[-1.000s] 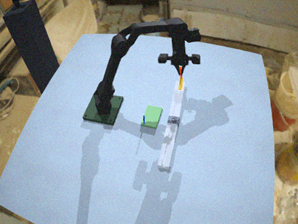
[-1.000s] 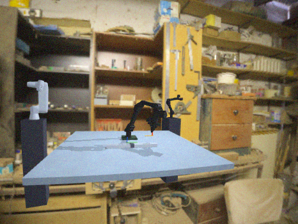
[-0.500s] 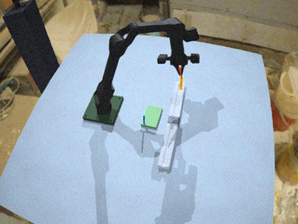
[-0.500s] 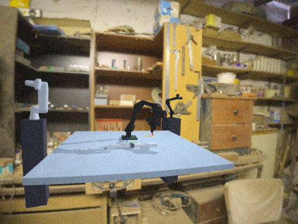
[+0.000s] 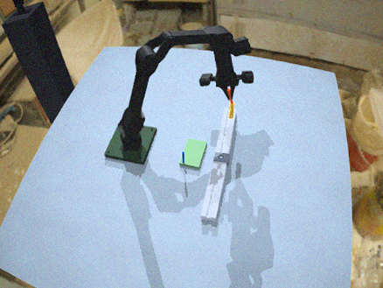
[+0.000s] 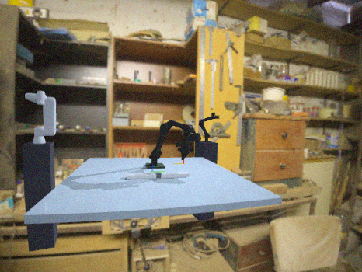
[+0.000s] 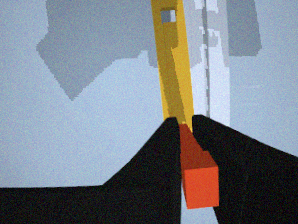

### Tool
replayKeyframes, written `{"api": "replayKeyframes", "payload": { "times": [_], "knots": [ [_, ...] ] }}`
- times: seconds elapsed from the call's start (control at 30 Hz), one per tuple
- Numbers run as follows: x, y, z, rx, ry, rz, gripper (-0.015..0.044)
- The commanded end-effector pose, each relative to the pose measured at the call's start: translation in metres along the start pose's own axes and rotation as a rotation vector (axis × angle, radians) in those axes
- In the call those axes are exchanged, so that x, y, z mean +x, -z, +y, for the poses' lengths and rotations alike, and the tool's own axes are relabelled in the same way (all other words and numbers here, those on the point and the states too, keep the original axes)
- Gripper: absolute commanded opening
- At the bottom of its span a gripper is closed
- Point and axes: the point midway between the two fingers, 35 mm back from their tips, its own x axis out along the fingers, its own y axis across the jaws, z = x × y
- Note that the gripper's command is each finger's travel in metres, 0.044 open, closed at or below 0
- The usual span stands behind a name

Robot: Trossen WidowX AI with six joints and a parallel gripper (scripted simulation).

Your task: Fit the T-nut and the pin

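Observation:
My gripper is shut on the orange handle of the brass T-nut. The nut hangs in the air above the far end of the aluminum rail, with its long body roughly along the rail. In the wrist view it appears left of the slot line and slightly angled to it. The dark bracket sits across the rail's middle. The blue pin stands upright on the green tray.
The arm's dark green base plate is on the blue table, left of the tray in the top view. The tray lies between base and rail. Shadows of the arm fall across the table and rail.

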Motion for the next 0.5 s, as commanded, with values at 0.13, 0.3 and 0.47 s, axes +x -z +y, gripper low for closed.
{"api": "replayKeyframes", "payload": {
  "times": [0.13,0.3,0.47],
  "knots": [
    [0.0015,-0.0005,-0.0016,0.006,-0.024,-0.009,-0.0150],
    [0.0017,-0.0003,-0.0023,0.009,-0.040,-0.012,-0.0150],
    [0.0018,-0.0001,-0.0030,0.013,-0.056,-0.014,-0.0150]
  ]
}}
